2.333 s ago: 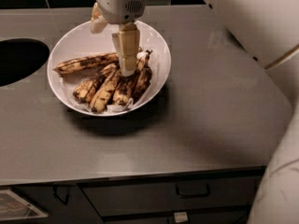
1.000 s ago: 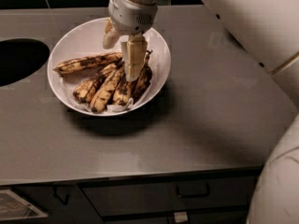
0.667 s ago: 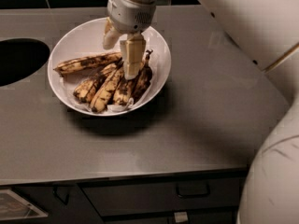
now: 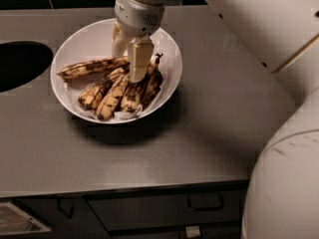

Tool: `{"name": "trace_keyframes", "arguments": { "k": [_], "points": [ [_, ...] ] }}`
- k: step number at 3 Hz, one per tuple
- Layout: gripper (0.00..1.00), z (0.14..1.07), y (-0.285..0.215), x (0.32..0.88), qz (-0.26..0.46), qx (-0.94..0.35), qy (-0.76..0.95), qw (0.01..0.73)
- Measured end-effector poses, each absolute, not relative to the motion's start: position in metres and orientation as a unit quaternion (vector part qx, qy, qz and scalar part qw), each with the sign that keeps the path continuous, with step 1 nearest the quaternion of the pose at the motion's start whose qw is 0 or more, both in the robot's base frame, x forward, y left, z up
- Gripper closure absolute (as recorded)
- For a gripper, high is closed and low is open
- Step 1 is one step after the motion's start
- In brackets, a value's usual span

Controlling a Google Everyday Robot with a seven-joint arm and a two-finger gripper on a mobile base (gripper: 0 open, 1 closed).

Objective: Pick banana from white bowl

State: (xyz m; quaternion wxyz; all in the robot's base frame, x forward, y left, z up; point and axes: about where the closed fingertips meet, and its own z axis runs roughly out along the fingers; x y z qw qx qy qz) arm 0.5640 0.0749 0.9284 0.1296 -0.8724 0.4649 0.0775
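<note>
Grey desk (image 4: 224, 133) against a dark tiled wall; a dark round opening (image 4: 20, 63) was noted at the left edge, with drawers (image 4: 199, 203) below.

The white bowl (image 4: 75, 44) was seen in the upper left of the frame. The banana (image 4: 92, 67) was lying across its upper half, tip toward the left rim. Shorter, blacker bananas (image 4: 119, 91) were packed against it from below.

The hand (image 4: 128, 65) was lowered into the bowl at the banana's right end. Its fingers (image 4: 139, 59) were held apart, nothing gripped; contact could not be confirmed.

Risks judged:
- A neighbouring banana may be caught in the closing, since the fruit lies touching.
- Soft overripe flesh may be crushed or slip.
- Gripped near one end, the banana may swing and drop.
- The bowl may be dragged if a finger catches its wall.
</note>
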Motion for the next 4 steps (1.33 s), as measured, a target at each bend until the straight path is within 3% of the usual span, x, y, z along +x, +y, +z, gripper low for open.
{"name": "trace_keyframes", "arguments": {
  "k": [4],
  "points": [
    [0.38,0.9203,0.0654,0.5749,0.077,-0.869,0.475,0.118]
  ]
}}
